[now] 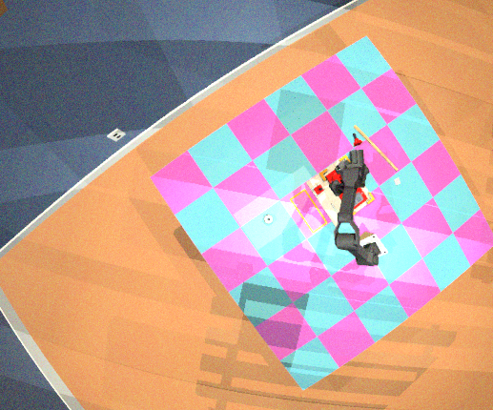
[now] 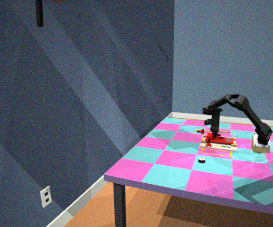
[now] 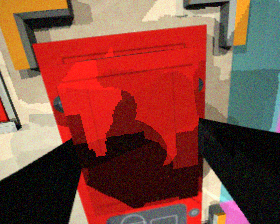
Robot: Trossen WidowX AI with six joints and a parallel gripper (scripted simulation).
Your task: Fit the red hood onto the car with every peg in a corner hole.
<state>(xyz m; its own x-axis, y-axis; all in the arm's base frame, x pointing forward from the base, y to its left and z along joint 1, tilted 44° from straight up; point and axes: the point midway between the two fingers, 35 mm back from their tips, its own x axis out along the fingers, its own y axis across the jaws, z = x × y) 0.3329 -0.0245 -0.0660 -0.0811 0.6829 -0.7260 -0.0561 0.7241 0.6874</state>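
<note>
The red hood lies over the front part of the car in the jig, its flat roof facing up. The red chassis with its grey panel shows beyond the hood. The pale jig has yellow and grey corner brackets. My gripper points down, with one black finger against each long side of the hood; it is shut on the hood. The pegs, corner holes and engine block are hidden, and I cannot tell whether the hood sits fully flat.
A small red part is on the jig's side strip. A black-and-white wheel lies beyond a yellow outline. A wooden stick, a red cone-like piece and a small white block lie on the opposite side.
</note>
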